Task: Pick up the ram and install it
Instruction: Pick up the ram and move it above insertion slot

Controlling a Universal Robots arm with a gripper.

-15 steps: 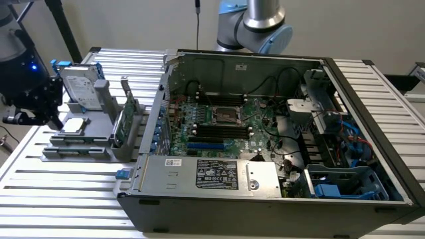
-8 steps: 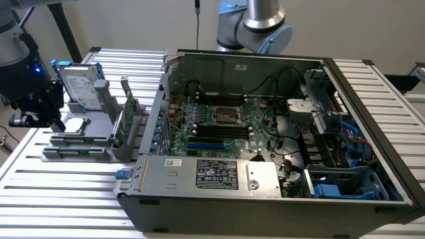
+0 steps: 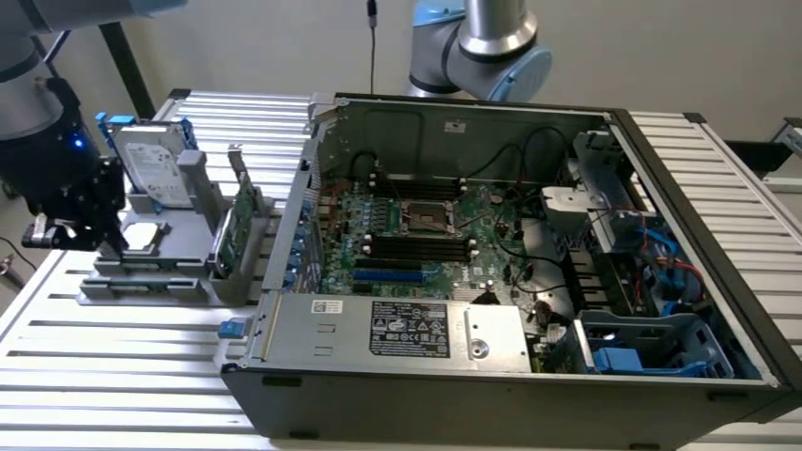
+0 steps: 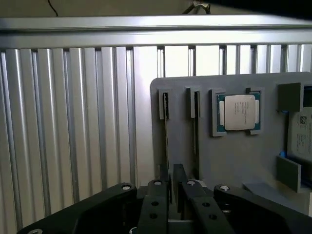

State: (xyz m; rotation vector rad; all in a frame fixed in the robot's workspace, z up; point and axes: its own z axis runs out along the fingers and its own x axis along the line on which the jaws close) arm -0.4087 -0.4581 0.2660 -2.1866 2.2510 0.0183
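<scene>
Fingers (image 4: 179, 176) of the gripper (image 4: 170, 181) are sitting narrow, empty and opening near the ram (image 4: 165, 131) in its gray holder (image 4: 204, 161).

a plain pale wall (image 3: 276, 47) stands behind a desk (image 3: 126, 376) of ribbed silver slats that catch soft, even light; a thin black cable (image 3: 372, 38) hangs against the wall.

I see the ram (image 4: 166, 141) edge-on: a long, thin, dark strip standing upright in a narrow slot of the grey holder (image 4: 234, 161), just beside a second such strip.
</scene>
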